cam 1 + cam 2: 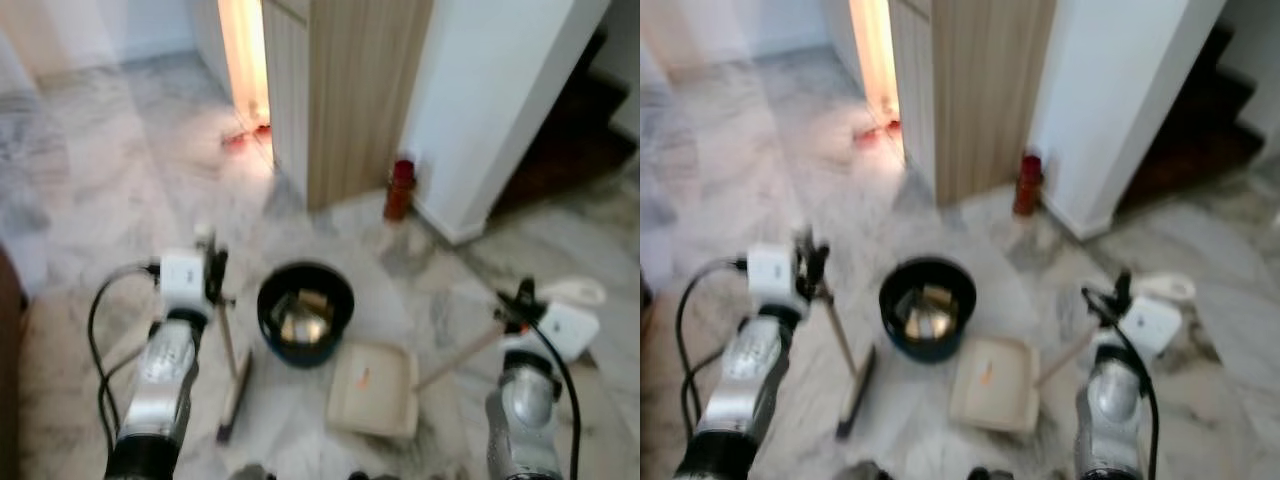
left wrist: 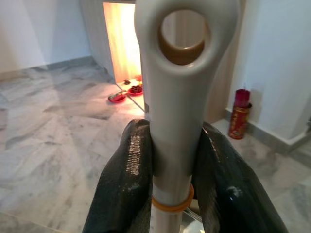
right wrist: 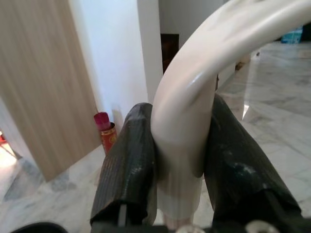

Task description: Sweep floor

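Observation:
My left gripper (image 1: 213,262) is shut on the cream handle of a broom (image 2: 176,97); its stick slants down to the dark broom head (image 1: 236,397) on the marble floor. My right gripper (image 1: 518,300) is shut on the curved cream handle of the dustpan (image 3: 194,87). The beige dustpan (image 1: 374,388) lies flat on the floor between my arms, with a small orange scrap in it. Behind it stands a round dark bin (image 1: 305,311) holding some rubbish.
A wooden cabinet panel (image 1: 350,90) and a white wall corner (image 1: 490,110) rise ahead. A red can (image 1: 399,189) stands at their foot. Red items (image 1: 245,136) lie by a lit doorway. Dark stairs (image 1: 580,130) are at the right.

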